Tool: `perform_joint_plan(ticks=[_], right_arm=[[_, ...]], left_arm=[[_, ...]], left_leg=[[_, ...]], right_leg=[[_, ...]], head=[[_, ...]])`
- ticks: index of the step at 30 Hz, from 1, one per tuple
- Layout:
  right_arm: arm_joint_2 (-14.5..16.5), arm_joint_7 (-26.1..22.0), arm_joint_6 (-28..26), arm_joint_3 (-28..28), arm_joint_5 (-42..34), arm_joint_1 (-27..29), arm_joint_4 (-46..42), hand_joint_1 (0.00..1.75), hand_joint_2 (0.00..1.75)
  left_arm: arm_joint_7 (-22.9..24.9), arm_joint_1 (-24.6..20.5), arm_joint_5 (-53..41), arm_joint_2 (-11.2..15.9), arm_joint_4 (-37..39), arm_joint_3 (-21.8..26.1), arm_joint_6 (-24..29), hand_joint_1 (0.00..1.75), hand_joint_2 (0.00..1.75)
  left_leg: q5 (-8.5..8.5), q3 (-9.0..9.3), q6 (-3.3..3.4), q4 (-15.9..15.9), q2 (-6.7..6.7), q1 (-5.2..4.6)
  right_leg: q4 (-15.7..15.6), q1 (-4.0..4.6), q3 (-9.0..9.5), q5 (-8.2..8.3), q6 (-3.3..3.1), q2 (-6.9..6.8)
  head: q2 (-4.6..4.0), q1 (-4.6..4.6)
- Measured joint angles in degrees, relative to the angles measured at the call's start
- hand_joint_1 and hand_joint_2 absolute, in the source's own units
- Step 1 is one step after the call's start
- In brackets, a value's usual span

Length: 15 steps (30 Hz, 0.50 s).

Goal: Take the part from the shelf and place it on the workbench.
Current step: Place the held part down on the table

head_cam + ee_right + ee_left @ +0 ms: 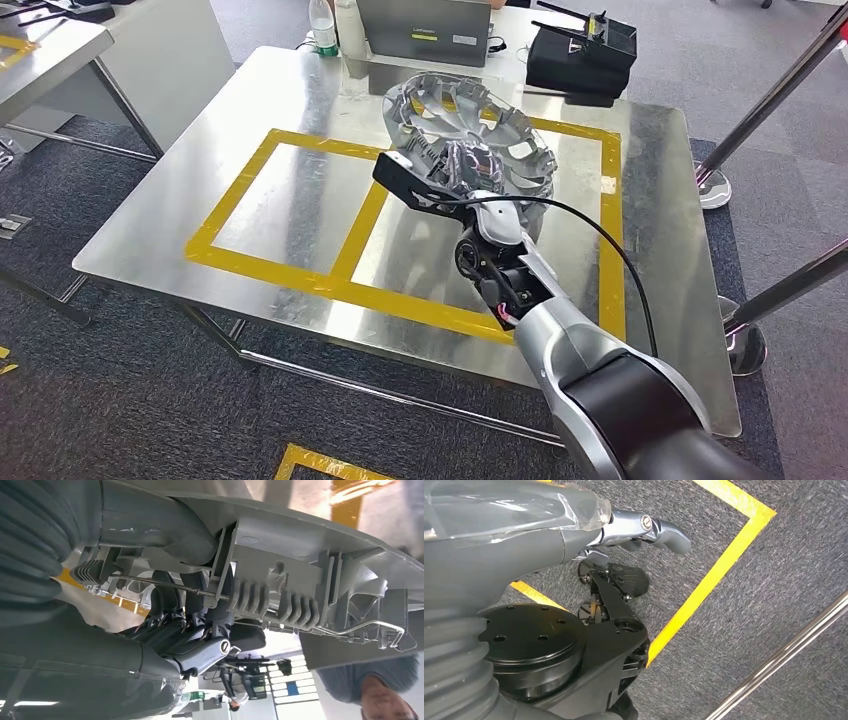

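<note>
The right hand [462,172] is out over the steel desk [250,190], fingers closed on the near rim of the part [470,125], a grey ribbed wheel-cover-like disc. The part sits tilted above the right-hand yellow tape rectangle [600,200]; whether its far edge touches the desk I cannot tell. Up close, the right wrist view shows the thick grey thumb [165,530] lying along one face of the part [300,575] and the darker fingers [200,645] wrapped under the other face, a thin wire clip running along the ribs.

Behind the part, crowding the far edge of the desk: a grey laptop [425,28], a plastic bottle [322,28] just beside it, and a black case with antennas [580,55]. A black cable [600,235] loops from the wrist across the tape. To the right of the desk stand two chrome posts [770,95], bases on the carpet.

The left hand [634,535] hangs low over grey carpet and a yellow floor line [719,565], fingers loosely curled, holding nothing.
</note>
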Motion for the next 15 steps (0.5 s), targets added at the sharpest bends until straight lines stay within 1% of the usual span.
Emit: perform_joint_plan(ticks=[7, 15], right_arm=[[-0.83, 1.15, 1.9, -0.2, -0.04, 1.05, 1.92, 1.75, 1.75], [-1.29, 1.3, 1.56, -1.97, -0.89, 3.47, 2.98, 1.75, 1.75]], left_arm=[[-0.98, -0.47, 0.19, 0.26, 0.0, 0.0, -0.48, 0.0, 1.75], [-0.97, -0.59, 0.69, 0.32, 0.0, 0.0, -0.2, 0.0, 1.75]], left_leg=[[0.0, 0.0, 0.0, 0.0, 0.02, 0.0], [0.0, 0.01, 0.0, 0.0, 0.01, 0.0]], right_leg=[[0.0, 0.0, 0.0, 0.0, 0.0, 0.01], [0.0, 0.0, 0.03, 0.0, 0.0, 0.0]], head=[[-0.01, 0.01], [0.01, 0.0]])
